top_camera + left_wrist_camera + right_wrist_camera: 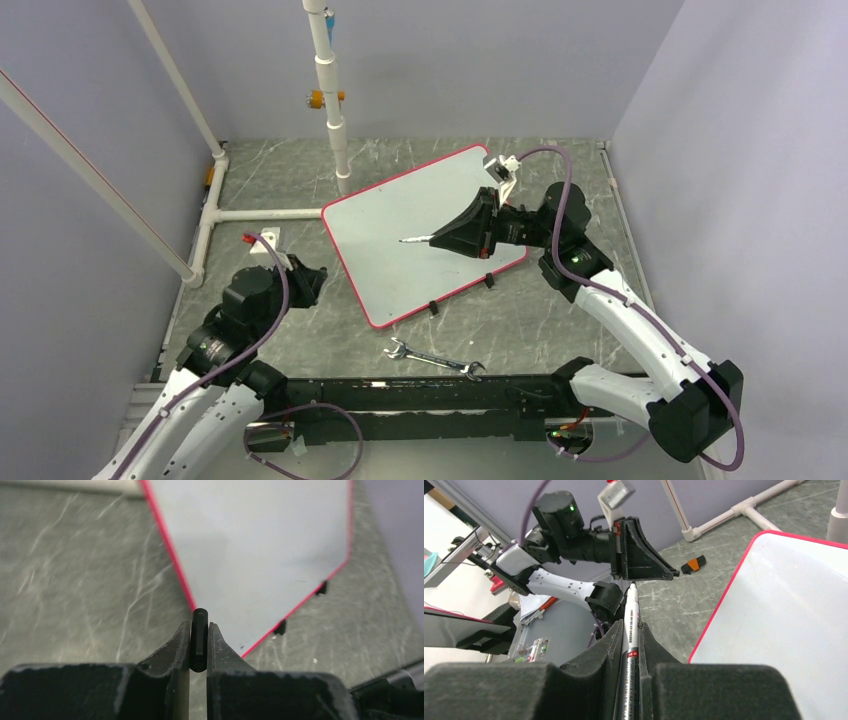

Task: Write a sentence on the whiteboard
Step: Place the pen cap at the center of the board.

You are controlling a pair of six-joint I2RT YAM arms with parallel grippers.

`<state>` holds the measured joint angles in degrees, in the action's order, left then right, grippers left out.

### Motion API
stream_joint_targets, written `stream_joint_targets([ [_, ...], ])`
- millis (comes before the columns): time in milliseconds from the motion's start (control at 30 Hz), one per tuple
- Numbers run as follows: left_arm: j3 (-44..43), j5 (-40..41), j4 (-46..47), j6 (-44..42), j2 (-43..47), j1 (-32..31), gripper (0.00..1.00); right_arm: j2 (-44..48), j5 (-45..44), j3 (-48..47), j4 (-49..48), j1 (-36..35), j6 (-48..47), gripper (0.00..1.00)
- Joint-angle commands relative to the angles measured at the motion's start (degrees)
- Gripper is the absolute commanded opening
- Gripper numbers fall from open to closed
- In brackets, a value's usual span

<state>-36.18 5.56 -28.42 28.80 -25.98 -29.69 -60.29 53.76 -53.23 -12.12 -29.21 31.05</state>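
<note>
Grips marker (631,645) in right gripper (438,238) over blank whiteboard (400,215), pinches small black cylinder (199,650) in left gripper (199,626); no lettering down, whole sentence left.

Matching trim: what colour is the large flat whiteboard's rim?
Red-pink; the whiteboard shows best in top external view.

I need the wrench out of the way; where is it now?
Top view, near centre: the wrench lies flat on the table, between the whiteboard and the black base rail.
</note>
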Motion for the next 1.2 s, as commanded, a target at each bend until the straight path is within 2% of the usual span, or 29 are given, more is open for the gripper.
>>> stream_joint_targets([
  [0,4.49,12.68,-4.01,8.2,0.82,0.33,0.0,0.08,-2.35,0.22,0.77,0.19,-1.5,0.0],
  [167,9.47,18.46,-5.2,13.31,-0.59,0.27,0.0,0.76,-4.77,0.95,4.37,0.21,-3.11,0.0],
  [467,18.57,24.82,-0.99,19.4,-4.02,0.26,0.0,1.1,-7.36,2.31,8.19,0.19,-5.51,0.0],
  [700,17.57,28.2,-3.8,24.96,-7.33,0.16,0.0,0.05,-7.24,2.36,8.21,0.17,-5.73,0.0],
  [900,17.93,27.97,-4.36,30.45,-10.84,-0.63,0.0,-1.08,-7.41,1.96,8.25,0.16,-5.52,0.0],
  [1167,16.33,31.37,-5.76,35.16,-16.17,-5.33,0.0,-1.72,-6.76,1.75,8.29,0.12,-4.79,0.0],
])
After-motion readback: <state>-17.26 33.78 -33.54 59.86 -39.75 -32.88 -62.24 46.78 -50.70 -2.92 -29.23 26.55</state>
